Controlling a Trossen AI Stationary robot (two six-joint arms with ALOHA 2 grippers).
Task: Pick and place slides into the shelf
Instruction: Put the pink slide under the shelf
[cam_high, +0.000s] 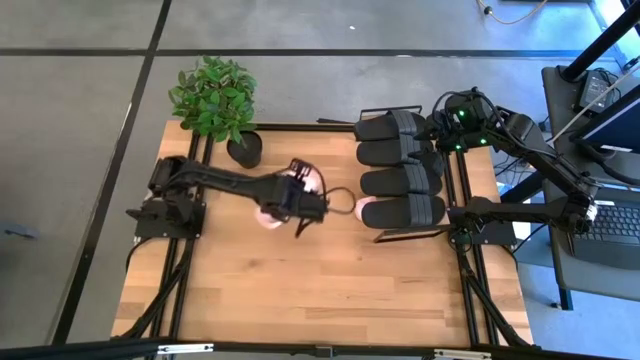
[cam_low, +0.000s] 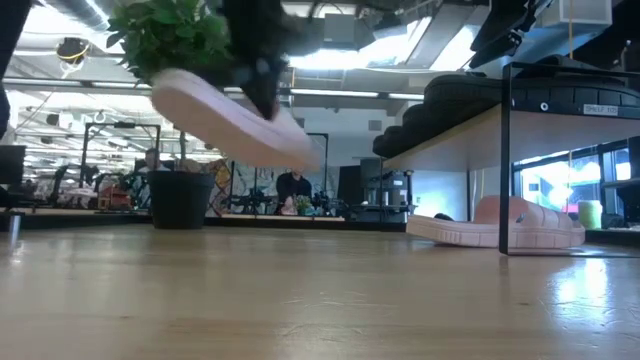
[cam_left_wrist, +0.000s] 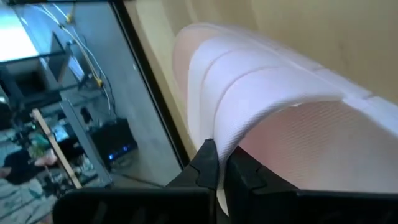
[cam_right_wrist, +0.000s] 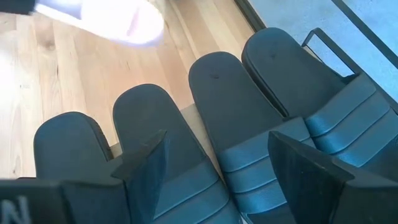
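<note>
High view: left gripper (cam_high: 312, 207) carrying a pink slide (cam_high: 268, 215) mid-frame, clamped on its strap so it hangs clear.
Right gripper (cam_high: 437, 150) hovers, jaws apart, over four black slides (cam_high: 400, 155) on the shelf (cam_high: 452, 205); another pink slide (cam_low: 500, 225) underneath.

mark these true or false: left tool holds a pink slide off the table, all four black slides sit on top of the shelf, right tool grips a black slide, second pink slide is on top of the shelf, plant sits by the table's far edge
1. The left tool holds a pink slide off the table. True.
2. All four black slides sit on top of the shelf. True.
3. The right tool grips a black slide. False: it is open above them.
4. The second pink slide is on top of the shelf. False: it lies under it, on the table.
5. The plant sits by the table's far edge. True.
</note>
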